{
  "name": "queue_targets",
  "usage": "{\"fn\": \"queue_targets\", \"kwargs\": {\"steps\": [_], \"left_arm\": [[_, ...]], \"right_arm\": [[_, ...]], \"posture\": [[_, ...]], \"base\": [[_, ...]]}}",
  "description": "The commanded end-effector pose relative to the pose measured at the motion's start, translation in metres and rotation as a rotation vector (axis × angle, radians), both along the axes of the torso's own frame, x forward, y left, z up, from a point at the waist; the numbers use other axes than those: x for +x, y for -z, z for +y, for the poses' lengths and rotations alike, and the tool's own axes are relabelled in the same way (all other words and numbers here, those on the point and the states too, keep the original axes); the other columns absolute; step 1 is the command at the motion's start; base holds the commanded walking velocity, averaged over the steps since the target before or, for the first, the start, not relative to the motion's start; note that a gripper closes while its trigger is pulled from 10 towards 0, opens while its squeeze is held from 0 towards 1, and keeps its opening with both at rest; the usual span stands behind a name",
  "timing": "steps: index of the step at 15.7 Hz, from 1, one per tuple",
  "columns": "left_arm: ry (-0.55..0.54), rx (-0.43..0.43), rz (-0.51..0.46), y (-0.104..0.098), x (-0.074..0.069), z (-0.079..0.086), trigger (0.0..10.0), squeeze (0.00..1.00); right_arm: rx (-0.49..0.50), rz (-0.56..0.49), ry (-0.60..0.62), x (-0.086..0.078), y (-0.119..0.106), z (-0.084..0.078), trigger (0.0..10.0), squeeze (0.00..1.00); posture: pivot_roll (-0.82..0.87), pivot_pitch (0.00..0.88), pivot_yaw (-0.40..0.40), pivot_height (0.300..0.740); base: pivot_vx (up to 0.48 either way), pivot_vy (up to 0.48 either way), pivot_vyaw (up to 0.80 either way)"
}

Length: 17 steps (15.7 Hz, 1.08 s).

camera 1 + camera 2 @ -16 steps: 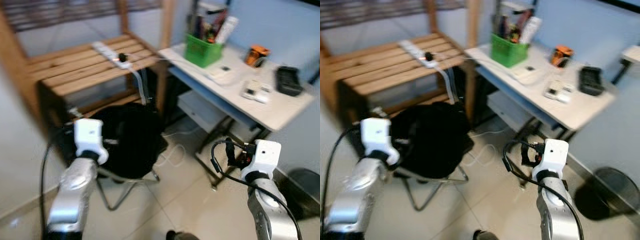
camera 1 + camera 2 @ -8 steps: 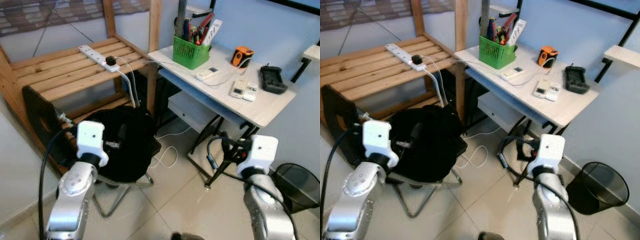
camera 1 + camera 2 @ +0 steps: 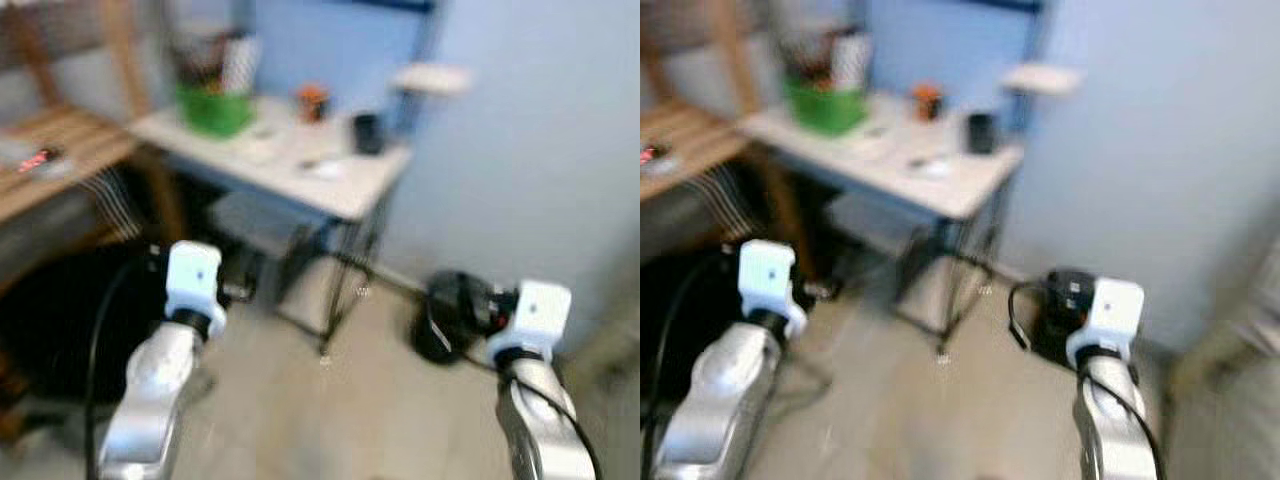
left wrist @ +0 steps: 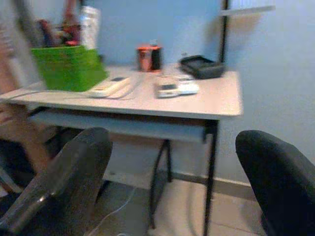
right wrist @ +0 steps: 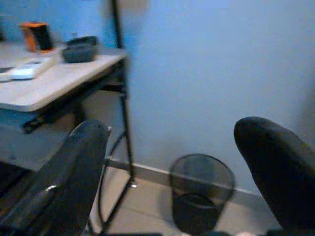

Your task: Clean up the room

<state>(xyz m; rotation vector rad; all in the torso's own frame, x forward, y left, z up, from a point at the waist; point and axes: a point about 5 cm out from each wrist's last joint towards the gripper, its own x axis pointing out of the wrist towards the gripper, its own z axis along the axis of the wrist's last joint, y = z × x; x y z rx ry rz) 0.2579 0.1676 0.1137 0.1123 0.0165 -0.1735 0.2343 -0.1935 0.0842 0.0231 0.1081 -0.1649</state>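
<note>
1. The head views are smeared with motion blur; both silver arms are raised in front of the robot, over a pale tiled floor (image 3: 300, 420)
2. The left claw (image 4: 167, 191) has its two black fingers (image 4: 64, 182) spread wide apart with nothing between them, and it faces a white tabletop (image 4: 216, 98)
3. On that tabletop stand a green basket (image 4: 69, 66) of tools, an orange-and-black object (image 4: 149, 57), a black tray-like item (image 4: 202, 66) and two pale remotes (image 4: 176, 87), with another remote (image 4: 110, 86) just beside the basket
4. The right claw (image 5: 172, 196) is likewise wide open and holds nothing
5. Beyond it a black mesh wastebasket (image 5: 202, 194) stands on the floor against the blue wall (image 5: 206, 73), near the tabletop's black leg (image 5: 123, 113)
6. A wooden bench (image 3: 40, 160) sits to the robot's left
</note>
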Motion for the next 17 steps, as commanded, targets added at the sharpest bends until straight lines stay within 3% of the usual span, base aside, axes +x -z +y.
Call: {"fn": "queue_targets", "kwargs": {"steps": [1,3,8,10,15,17], "left_arm": [[-0.009,0.001,-0.004,-0.004,0.002,0.005,10.0,0.00],[-0.013,0.003,-0.026,-0.009,0.006,0.007,10.0,0.00],[0.020,0.010,-0.015,-0.006,0.006,0.004,10.0,0.00],[-0.005,0.045,-0.018,-0.008,0.010,0.011,10.0,0.00],[0.009,0.033,-0.015,-0.007,0.014,0.008,10.0,0.00],[-0.008,-0.019,0.011,-0.005,0.015,0.008,10.0,0.00]], "right_arm": [[-0.008,-0.024,0.015,0.000,-0.005,0.000,10.0,0.00],[-0.012,-0.018,0.036,0.000,-0.002,-0.001,10.0,0.00],[-0.021,-0.019,0.068,0.002,-0.002,-0.005,10.0,0.00],[-0.024,-0.021,0.075,0.002,-0.003,-0.005,10.0,0.00],[-0.031,-0.026,0.076,0.003,-0.005,-0.003,10.0,0.00],[-0.035,-0.028,0.074,0.004,-0.006,-0.003,10.0,0.00]], "posture": [[-0.01,0.000,0.002,0.740],[-0.01,0.000,0.005,0.740],[-0.01,0.000,-0.002,0.740],[-0.01,0.000,-0.003,0.740],[-0.02,0.000,-0.004,0.740],[-0.02,0.000,-0.009,0.740]], "base": [[0.000,0.000,-0.80],[0.000,0.000,-0.80],[0.000,0.480,-0.80],[0.000,-0.401,-0.80],[0.000,-0.480,-0.80],[0.000,0.240,-0.80]]}}
